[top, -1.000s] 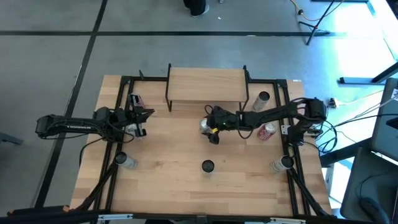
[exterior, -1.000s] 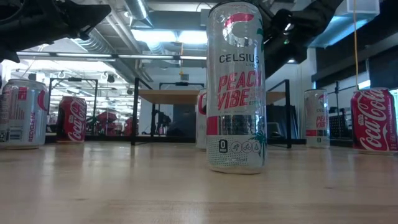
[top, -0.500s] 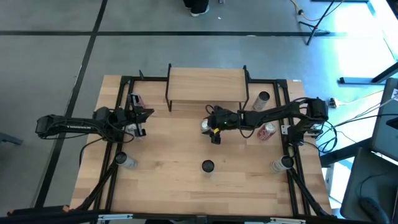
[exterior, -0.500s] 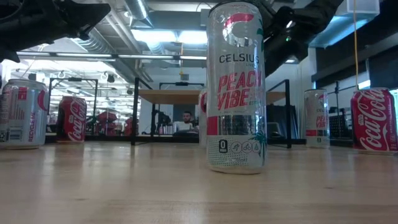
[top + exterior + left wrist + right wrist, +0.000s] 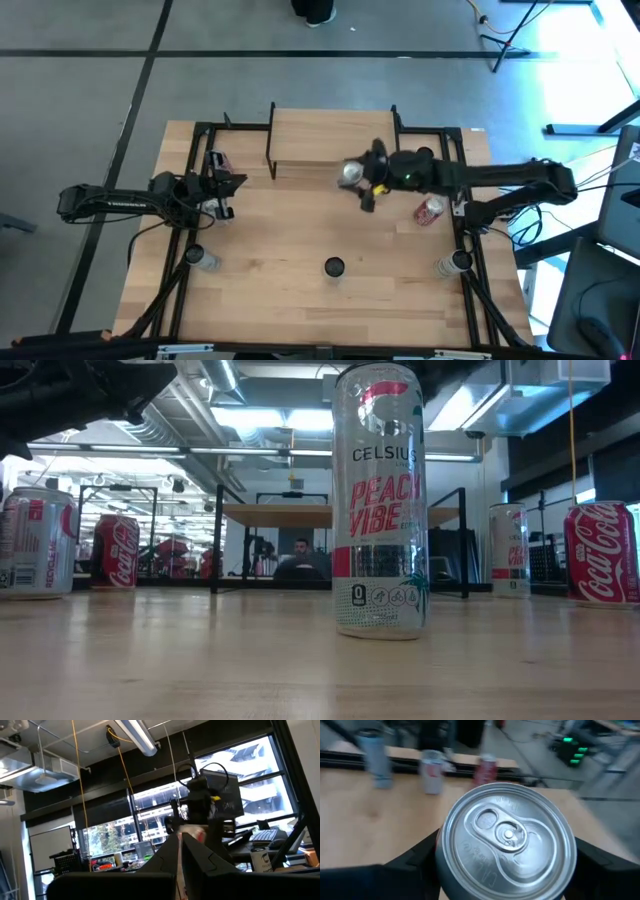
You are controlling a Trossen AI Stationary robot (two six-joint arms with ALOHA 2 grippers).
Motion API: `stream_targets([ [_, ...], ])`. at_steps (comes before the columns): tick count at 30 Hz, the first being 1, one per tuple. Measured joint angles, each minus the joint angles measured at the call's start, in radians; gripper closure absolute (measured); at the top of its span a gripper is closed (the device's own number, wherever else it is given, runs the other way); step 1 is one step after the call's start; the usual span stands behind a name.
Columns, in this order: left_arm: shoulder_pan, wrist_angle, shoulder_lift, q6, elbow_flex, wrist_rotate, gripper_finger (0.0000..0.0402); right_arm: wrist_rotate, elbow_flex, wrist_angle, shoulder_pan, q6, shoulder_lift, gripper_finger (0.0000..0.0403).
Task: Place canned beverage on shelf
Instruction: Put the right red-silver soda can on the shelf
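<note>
**Q:** Where is the can being moved, and what holds it?

**A:** The right gripper (image 5: 362,180) is clamped on a silver can (image 5: 350,172), held just above the near edge of the shelf (image 5: 330,135), toward its right half. In the right wrist view the can's sealed top (image 5: 506,839) fills the picture, pull tab unopened, with a dark finger on each side of it. What is inside cannot be seen.

**Q:** And the shelf?

**A:** A light-wood board on thin black legs, standing at the far middle of the table (image 5: 270,250). Nothing rests on its top.

**Q:** The left arm?

**A:** The left gripper (image 5: 228,195) hangs over the table's left side, well apart from the shelf. In the left wrist view its fingers (image 5: 200,857) meet almost tip to tip, holding nothing.

**Q:** What other cans are out?

**A:** All look closed. A tall Celsius can (image 5: 379,500) stands upright at the near middle. A red cola can (image 5: 429,210) stands upright at the right. A silver can (image 5: 424,157) stands just right of the shelf. One silver can (image 5: 203,258) stands near left, another (image 5: 457,262) near right. A red can (image 5: 215,161) stands far left.
</note>
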Motion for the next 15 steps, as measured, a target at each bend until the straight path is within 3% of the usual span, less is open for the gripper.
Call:
stream_targets([
  [9,0.000,0.002,0.000,0.000,0.000,0.004,0.0396,0.029,0.230,-0.345,-0.229,-0.001,0.003,0.0128],
  [15,0.000,0.002,0.000,0.000,0.000,0.004,0.0396,-0.153,0.220,-0.375,-0.462,0.023,0.003,0.0128],
])
